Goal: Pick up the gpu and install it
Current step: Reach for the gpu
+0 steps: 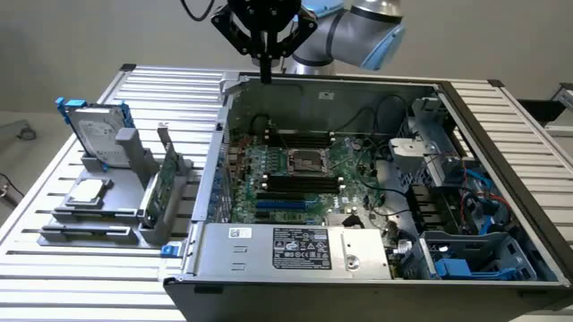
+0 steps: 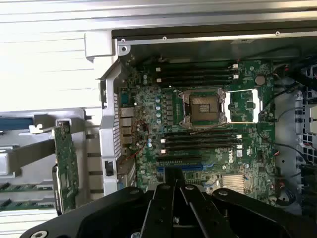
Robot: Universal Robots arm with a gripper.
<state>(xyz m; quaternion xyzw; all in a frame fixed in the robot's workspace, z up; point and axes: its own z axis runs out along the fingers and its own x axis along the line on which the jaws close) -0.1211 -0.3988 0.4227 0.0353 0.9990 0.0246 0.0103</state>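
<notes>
Gripper: fingers pressed together, pinching nothing. It hangs above the rear wall of the open computer case, fingers pointing down. In the wrist view the gripper sits over the lower edge of the motherboard.

Gpu: outside the case, just beside its wall on the exterior view's left. It stands on edge in a grey holder, with the green circuit board visible. In the wrist view the gpu appears edge-on beside the same case wall. It is well apart from the gripper.

Inside the case: the CPU socket lies near the middle of the motherboard.

Holder: it also carries a hard drive with blue rails, farther from the case than the gpu. The case and the holder both rest on a slatted metal table.
</notes>
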